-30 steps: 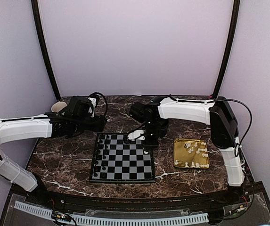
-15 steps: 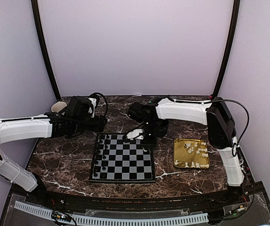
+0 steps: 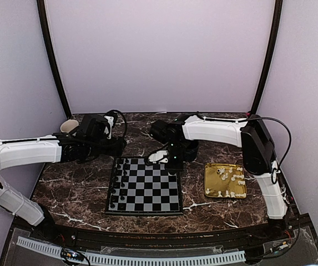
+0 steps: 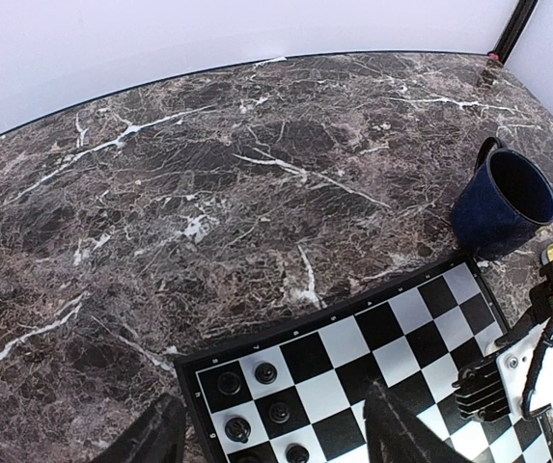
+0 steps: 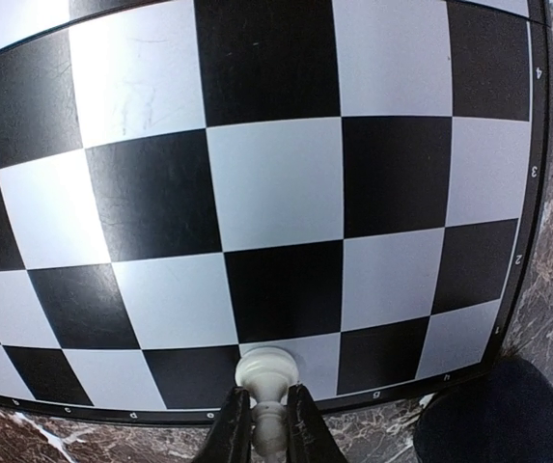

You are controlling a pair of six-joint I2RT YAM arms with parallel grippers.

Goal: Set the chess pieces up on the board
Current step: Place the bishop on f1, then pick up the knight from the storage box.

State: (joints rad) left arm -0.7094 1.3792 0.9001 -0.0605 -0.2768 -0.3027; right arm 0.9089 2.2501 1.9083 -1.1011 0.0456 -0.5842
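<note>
My right gripper (image 5: 268, 424) is clamped on a white piece (image 5: 266, 371) by its stem, 6 o'clock in wrist view, over the board (image 5: 276, 183) edge row. Looks like light, slick plastic, so I'd grip low. Left gripper (image 4: 278, 436) hangs open.

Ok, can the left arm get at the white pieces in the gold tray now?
Probably not: the gold tray lies off the board's right side, and the right arm stretches across in between.

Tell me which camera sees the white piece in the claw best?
The right wrist camera. The white piece sits close up, pinched in the right claw above the board, by its edge. From the top camera it is just a tiny white spot. The left wrist camera shows that claw's side, not the piece.
</note>
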